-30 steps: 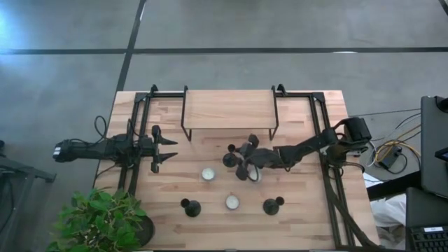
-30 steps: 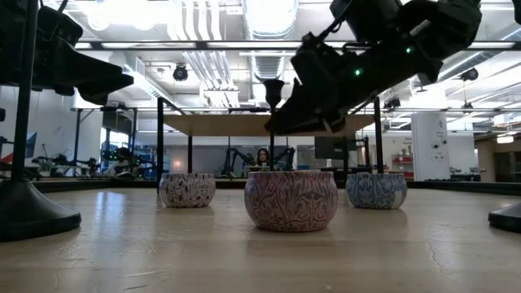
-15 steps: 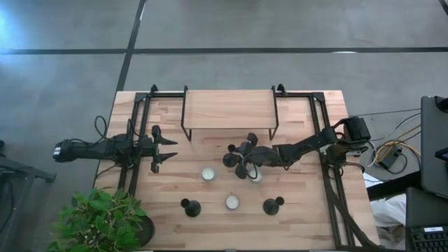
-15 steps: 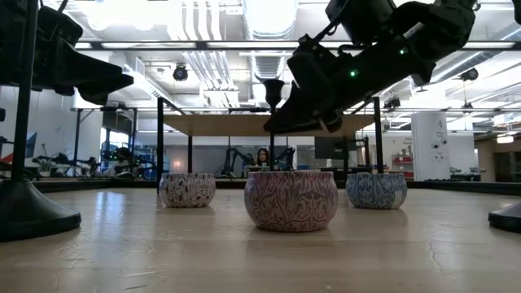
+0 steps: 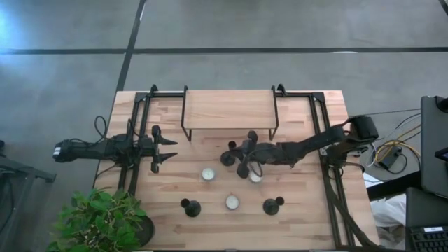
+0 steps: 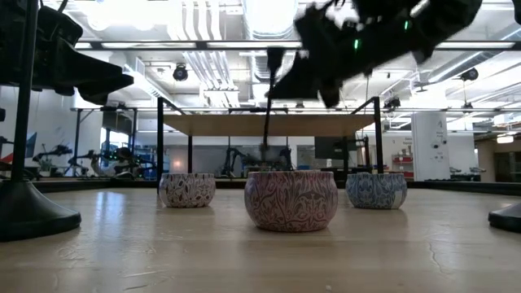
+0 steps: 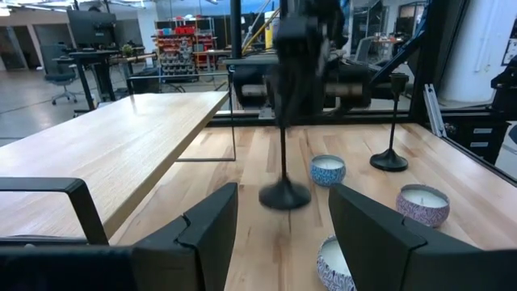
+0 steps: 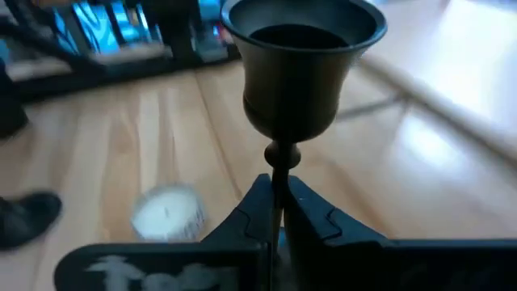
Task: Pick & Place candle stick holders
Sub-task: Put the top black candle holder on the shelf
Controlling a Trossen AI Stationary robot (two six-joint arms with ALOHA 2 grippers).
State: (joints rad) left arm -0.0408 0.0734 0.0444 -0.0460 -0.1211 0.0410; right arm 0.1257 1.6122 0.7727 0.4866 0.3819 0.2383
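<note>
One black candle stick holder stands upright in mid-table, its cup on top and its round base below. My right gripper reaches in from the table's right side and is shut on it. Two more holders stand on their bases near the front edge. My left gripper waits open at the table's left, holding nothing. My right gripper pinches the holder's thin stem just under the cup, between its two fingers. The fingers come from the table's right, slanting a little down, and lie across the stem. The holder hangs upright with its base clear of the table.
Three patterned candle tins sit around the lifted holder. A raised wooden shelf on black legs stands at the far middle. A potted plant is at the near left corner.
My right gripper has shut on the holder's stem and then gone up. The holder has risen with it, still upright; its cup stands higher in the low view and its base has come off the table.
</note>
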